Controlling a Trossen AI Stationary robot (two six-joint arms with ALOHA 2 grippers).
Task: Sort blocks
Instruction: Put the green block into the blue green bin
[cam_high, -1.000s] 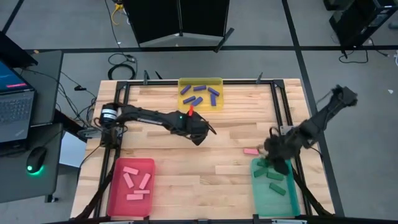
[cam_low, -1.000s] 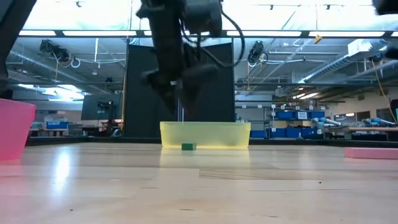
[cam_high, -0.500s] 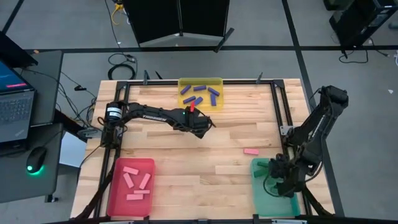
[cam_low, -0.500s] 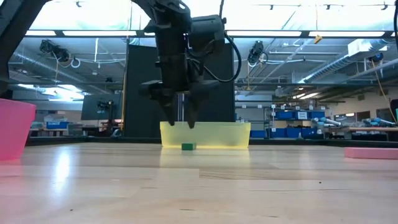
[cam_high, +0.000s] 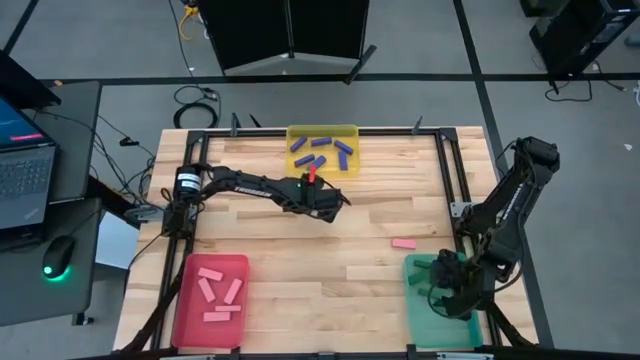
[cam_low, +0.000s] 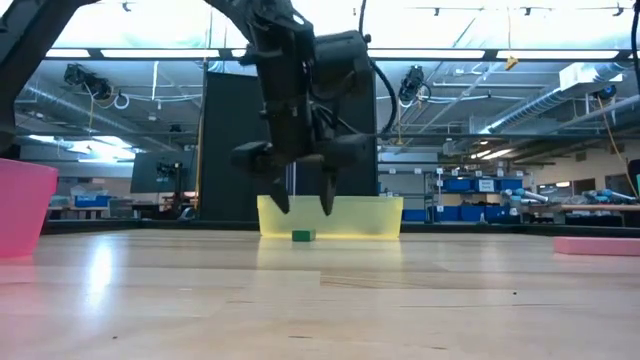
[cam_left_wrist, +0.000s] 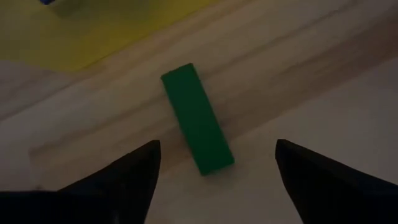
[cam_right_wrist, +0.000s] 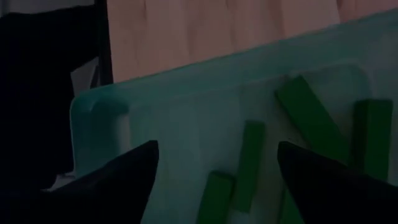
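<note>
- Green is the colour of the block (cam_left_wrist: 197, 118) now in play: a small flat bar lying on the wooden table (cam_high: 330, 270), just outside the yellow tray (cam_high: 350, 130), roughly at the tray's six o'clock in the high view.
- Hovering directly over it is the left gripper (cam_low: 300, 205), its fingers spread wide and holding nothing, one on each side of the bar in the wrist view.
- Judging by its look, the bar is light, rigid and smooth-faced; a firm pinch across its narrow width near the middle seems best, since an end grip could let it swivel or slip.
- It is lying at an angle to the fingers, so some wrist rotation may be needed to square up to its long sides.
- Sitting over the teal-green tray (cam_right_wrist: 186, 118) at the table's five o'clock corner is the right gripper (cam_high: 452, 285), fingers parted and empty, with several green blocks (cam_right_wrist: 311, 121) lying beneath it.
- Resting alone on the bare wood at about three o'clock is a pink block (cam_high: 403, 243), well apart from the red tray (cam_high: 185, 300) at seven o'clock, where the other pink blocks (cam_high: 215, 290) are lying.
- Filling the yellow tray are the dark blue blocks (cam_high: 320, 150).
</note>
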